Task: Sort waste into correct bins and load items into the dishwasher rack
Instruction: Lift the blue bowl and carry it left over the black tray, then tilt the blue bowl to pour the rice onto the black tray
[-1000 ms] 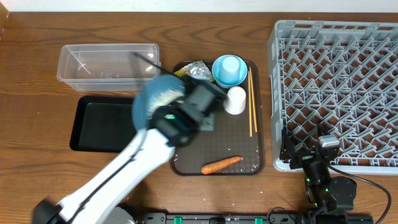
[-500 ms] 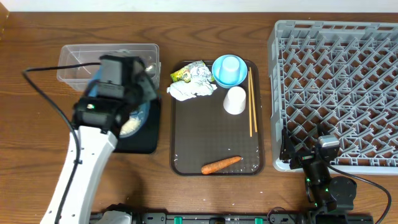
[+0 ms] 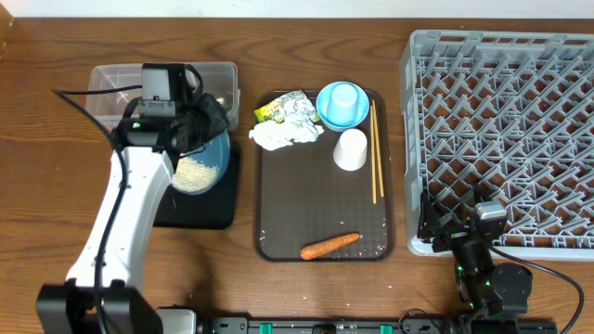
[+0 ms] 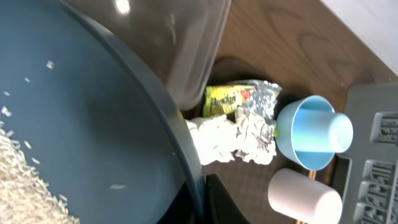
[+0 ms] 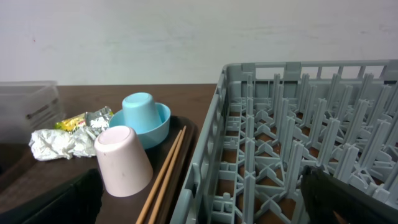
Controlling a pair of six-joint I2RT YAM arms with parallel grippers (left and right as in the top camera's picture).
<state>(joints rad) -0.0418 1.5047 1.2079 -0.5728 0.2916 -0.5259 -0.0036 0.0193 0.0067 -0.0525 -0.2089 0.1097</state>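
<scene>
My left gripper [image 3: 202, 119] is shut on the rim of the large dark blue bowl [image 3: 204, 160], which hangs over the black tray [image 3: 200, 211] beside the clear tub [image 3: 111, 85]. White rice [image 3: 192, 173] lies inside the bowl [image 4: 93, 118]. On the brown serving tray [image 3: 325, 218] sit a green-yellow wrapper [image 3: 277, 110], a white tissue [image 3: 283, 135], a light blue cup upside down in a small light blue bowl [image 3: 342, 104], a white cup [image 3: 351, 149], chopsticks [image 3: 375, 153] and a carrot [image 3: 329, 245]. My right gripper [image 3: 455, 232] stands open at the grey rack's [image 3: 506, 130] front left corner.
The rack's wall [image 5: 249, 124] fills the right half of the right wrist view, with the chopsticks [image 5: 166, 168] and white cup [image 5: 123, 160] just left of it. The serving tray lies between the bins and the rack.
My left arm has swung the blue bowl leftward, from above the serving tray to over the black tray near the clear tub. The right arm has not moved.
</scene>
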